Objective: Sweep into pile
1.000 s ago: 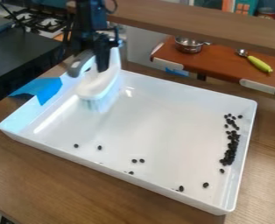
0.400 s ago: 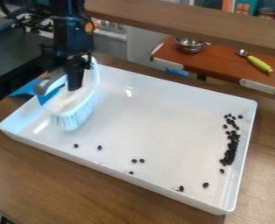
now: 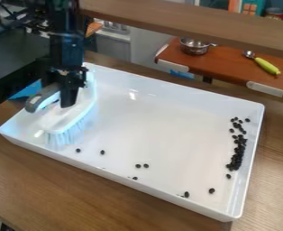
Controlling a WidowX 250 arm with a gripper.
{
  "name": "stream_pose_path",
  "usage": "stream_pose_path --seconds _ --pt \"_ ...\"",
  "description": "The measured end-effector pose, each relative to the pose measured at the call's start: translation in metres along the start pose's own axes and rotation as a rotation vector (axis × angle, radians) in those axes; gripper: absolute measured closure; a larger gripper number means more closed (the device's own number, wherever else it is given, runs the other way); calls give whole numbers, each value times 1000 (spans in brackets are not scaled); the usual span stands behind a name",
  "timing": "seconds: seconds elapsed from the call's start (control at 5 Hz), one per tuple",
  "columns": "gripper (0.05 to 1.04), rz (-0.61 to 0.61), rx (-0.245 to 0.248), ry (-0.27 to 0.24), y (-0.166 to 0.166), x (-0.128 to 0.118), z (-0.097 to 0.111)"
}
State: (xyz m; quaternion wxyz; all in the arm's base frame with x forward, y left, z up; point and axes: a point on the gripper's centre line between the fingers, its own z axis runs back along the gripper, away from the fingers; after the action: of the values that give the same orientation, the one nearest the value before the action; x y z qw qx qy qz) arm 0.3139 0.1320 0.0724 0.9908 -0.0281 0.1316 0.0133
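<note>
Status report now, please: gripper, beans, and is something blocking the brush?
Gripper holding brush, picture-left in tray. Beans mostly clustered picture-right, strays along near side. Nothing seen between brush and nearest strays.

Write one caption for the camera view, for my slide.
Brush held at the left of a white tray, dark beans mostly piled along the opposite side.

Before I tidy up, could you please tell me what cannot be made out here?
Camera view:
Any pieces under the white bristled brush: hidden by it.
Exact count of the small black bean-like pieces heaped at right: too small, overlapping.
Black specks by the near wall of the white tray: partly hidden by its rim.
Upper end of the black robot arm: cut off by top edge.
</note>
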Motion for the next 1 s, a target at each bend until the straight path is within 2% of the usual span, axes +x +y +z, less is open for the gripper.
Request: stream_pose_path --seconds 0.2,0.8,1.0 --pt "595 8 34 -28 -3 -5 1" --pt "595 28 58 -38 -42 -12 -11" --pt "595 34 46 -31 -60 -12 -13"
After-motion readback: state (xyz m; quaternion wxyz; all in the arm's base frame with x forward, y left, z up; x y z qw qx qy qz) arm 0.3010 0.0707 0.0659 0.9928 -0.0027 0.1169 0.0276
